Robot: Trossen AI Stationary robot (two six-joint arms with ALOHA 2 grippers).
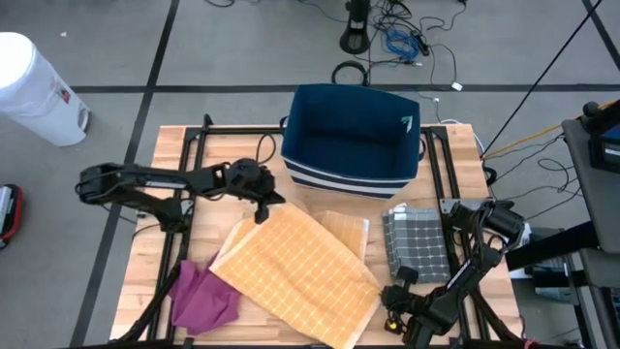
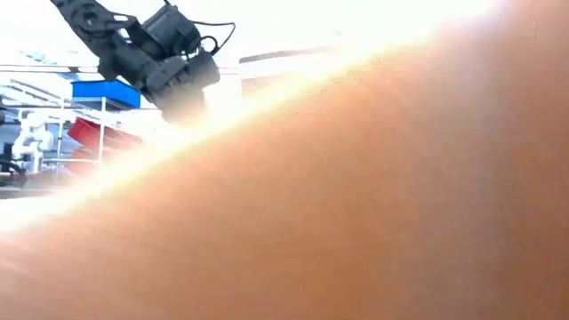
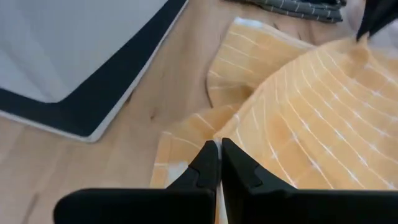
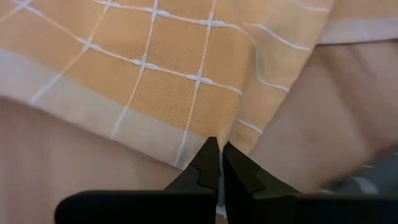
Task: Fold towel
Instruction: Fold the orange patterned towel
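An orange towel [image 1: 300, 267] with a white grid lies spread over the middle of the wooden table [image 1: 174, 155]. One part of it [image 1: 346, 231] lies flat beneath the raised sheet. My left gripper [image 1: 260, 211] is shut on the towel's far-left corner. My right gripper [image 1: 390, 294] is shut on its near-right edge. In the low view the towel [image 2: 356, 204] fills most of the picture as a blur, with my left gripper [image 2: 182, 89] above it at the upper left. My left gripper pinches the towel's far-left corner [image 3: 214, 132] between its two fingers, coming slanting down from the table's left. That corner is lifted off the table, and the sheet slopes down from it over a lower part [image 3: 249, 56] that lies flat. My right gripper pinches the towel's pale hem [image 4: 208, 127] at the near-right corner between its two fingers, slanting down from the table's near right. One layer or several, I cannot tell. The cloth spreads away from the fingers, low over the table.
A dark blue basket [image 1: 354, 136] stands at the table's far edge. A folded grey checked towel [image 1: 417, 242] lies at the right, and a purple cloth [image 1: 203, 299] at the near left. A white bin [image 1: 34, 87] stands on the floor to the left.
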